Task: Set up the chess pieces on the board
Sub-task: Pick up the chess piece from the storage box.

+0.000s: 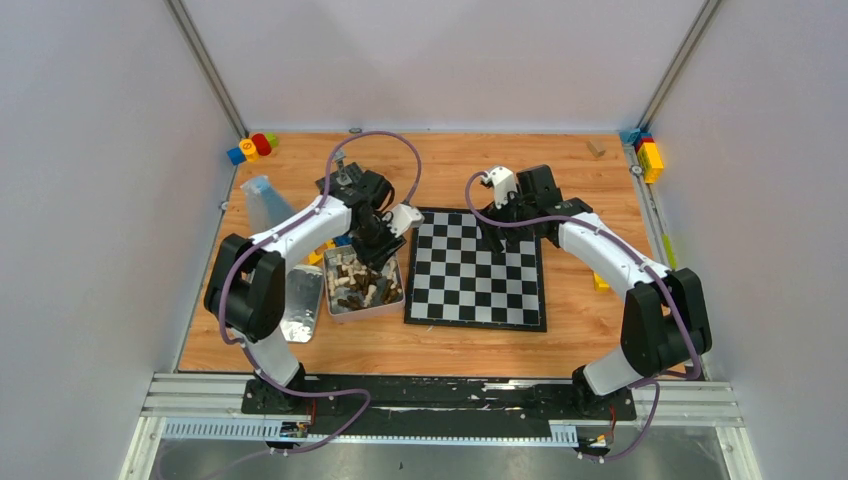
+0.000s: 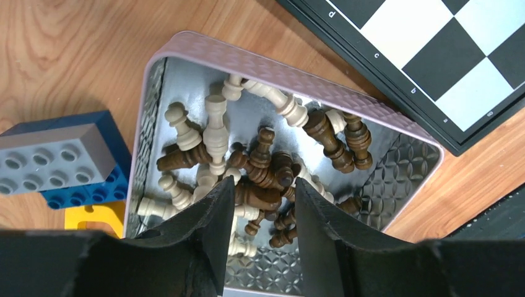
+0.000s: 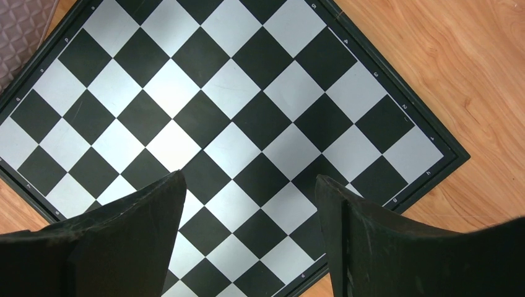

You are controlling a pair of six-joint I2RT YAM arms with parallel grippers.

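The board (image 1: 475, 270), black and silvery-white checks, lies at the table's centre with no pieces on it. The chess pieces (image 1: 362, 282), dark brown and cream, lie heaped in an open metal tin (image 1: 392, 307) just left of the board. My left gripper (image 1: 375, 250) hangs over that heap. In the left wrist view its jaws (image 2: 265, 185) stand apart, either side of a dark brown piece (image 2: 263, 197) in the pile, with a gap still beside it. My right gripper (image 1: 497, 238) hovers over the board's far edge. It is wide open (image 3: 251, 179), with only board squares (image 3: 235, 93) between its fingers.
The tin's lid (image 1: 300, 300) lies left of the tin. A grey-and-blue brick (image 2: 56, 158) and a yellow one (image 2: 93, 216) sit by the tin's back wall. More coloured bricks sit at the back left (image 1: 252, 147) and back right (image 1: 648, 155), one yellow brick (image 1: 600, 282) right of the board.
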